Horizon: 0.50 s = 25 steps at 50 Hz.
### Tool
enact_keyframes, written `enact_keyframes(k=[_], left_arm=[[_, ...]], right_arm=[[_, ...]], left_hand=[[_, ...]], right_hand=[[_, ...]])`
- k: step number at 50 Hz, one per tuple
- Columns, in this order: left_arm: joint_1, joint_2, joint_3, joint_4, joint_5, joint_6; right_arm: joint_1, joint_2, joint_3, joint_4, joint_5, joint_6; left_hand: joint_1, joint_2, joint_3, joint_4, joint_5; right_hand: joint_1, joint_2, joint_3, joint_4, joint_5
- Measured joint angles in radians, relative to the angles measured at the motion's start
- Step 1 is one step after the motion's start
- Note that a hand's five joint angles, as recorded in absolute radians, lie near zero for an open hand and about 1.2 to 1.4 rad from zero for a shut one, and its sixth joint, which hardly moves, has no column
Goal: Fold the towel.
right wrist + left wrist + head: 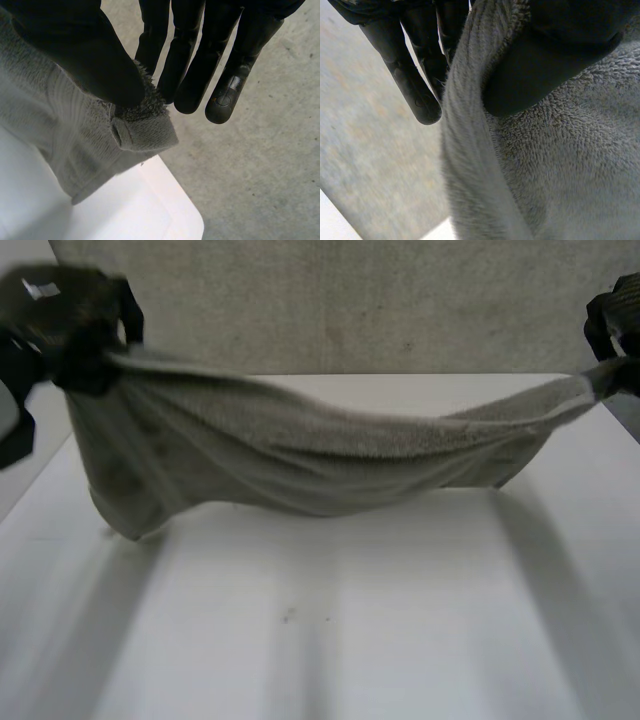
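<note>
Grey terry towel (300,455) hangs stretched between the two hands above the white bench (350,640). It sags in a long curve through its middle.

We see the left hand (85,350) raised at the far left of the bench, clamped on one end of the towel. In the left wrist view its thumb presses the cloth against the fingers (415,90), and a thick edge of the towel runs down between them.

The right hand (612,325) is held at about the same height at the far right. In its wrist view we see the thumb pinching a hemmed corner of the towel against the nearly straight fingers (220,60), out past the rounded corner of the bench and over the grey floor (260,165).

In the head view the left hand is a dark mass whose fingers we cannot tell apart. The right hand is cut off by the edge of that view. The towel's lowest corner hangs at the left, close to the bench, and we cannot tell whether it touches. The left wrist view shows the towel as pile and one edge, with its ends out of sight.
</note>
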<state>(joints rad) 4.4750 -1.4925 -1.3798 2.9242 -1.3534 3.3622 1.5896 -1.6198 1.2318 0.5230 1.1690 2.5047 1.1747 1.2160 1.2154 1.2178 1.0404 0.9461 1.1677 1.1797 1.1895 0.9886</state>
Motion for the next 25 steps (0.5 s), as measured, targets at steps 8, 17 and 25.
enact_keyframes(k=[8,17,25], left_arm=[[0.02,-0.124,0.058,-0.029,0.004,-0.049],[0.021,-0.425,0.133,-0.053,-0.007,0.012],[0.013,-0.659,0.389,-0.04,-0.015,0.084]], right_arm=[[-0.013,0.207,-0.132,0.169,0.0,-0.099],[0.027,0.438,-0.185,0.19,0.052,-0.135],[0.115,0.58,-0.338,0.051,0.153,-0.071]], left_hand=[[0.0,0.0,0.0,0.0,0.0],[0.0,0.0,0.0,0.0,0.0],[0.0,0.0,0.0,0.0,0.0]], right_hand=[[0.005,0.0,0.0,0.0,0.001],[0.005,0.0,0.0,0.0,0.001],[0.005,0.0,0.0,0.0,0.001]])
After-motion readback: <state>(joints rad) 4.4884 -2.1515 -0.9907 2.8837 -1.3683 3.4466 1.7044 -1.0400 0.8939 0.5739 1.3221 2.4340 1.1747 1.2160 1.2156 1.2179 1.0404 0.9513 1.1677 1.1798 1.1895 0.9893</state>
